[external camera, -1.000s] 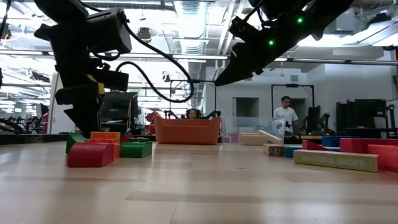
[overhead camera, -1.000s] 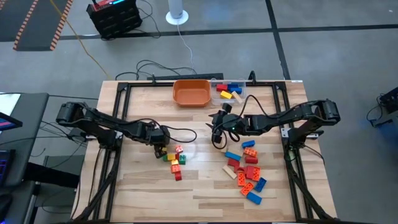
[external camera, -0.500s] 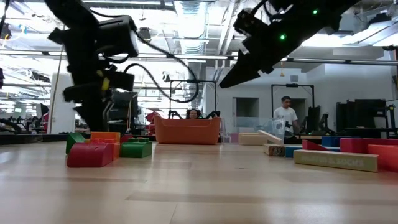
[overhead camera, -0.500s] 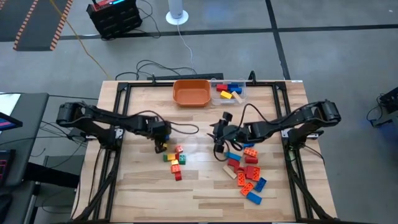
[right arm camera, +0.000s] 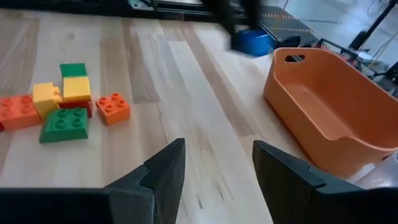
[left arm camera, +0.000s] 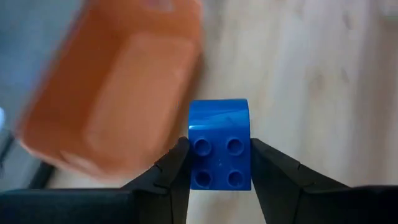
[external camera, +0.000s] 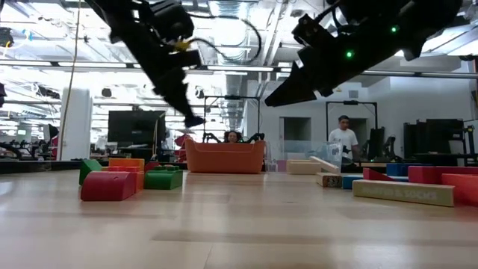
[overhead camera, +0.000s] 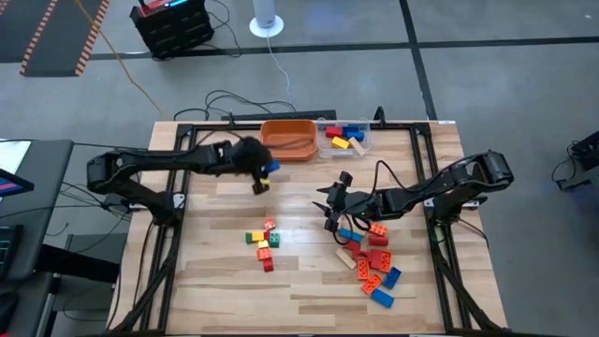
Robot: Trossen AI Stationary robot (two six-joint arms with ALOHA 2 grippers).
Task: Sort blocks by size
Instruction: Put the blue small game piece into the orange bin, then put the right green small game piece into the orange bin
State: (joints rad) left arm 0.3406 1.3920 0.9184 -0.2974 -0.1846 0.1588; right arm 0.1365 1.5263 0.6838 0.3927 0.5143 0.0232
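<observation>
Here the left hand (left arm camera: pixel 219 163) clamps a small blue block (left arm camera: pixel 219 152) by its smooth side walls, beside the orange bowl (overhead camera: pixel 288 140); rigid, light, likely slippery. Right hand (right arm camera: pixel 216 163), fingers apart, hovers near the long blocks (overhead camera: pixel 372 262).

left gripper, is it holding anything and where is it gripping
The left gripper holds a small blue block, its fingers pinching the block's two opposite sides. The right gripper is open, holding nothing.
</observation>
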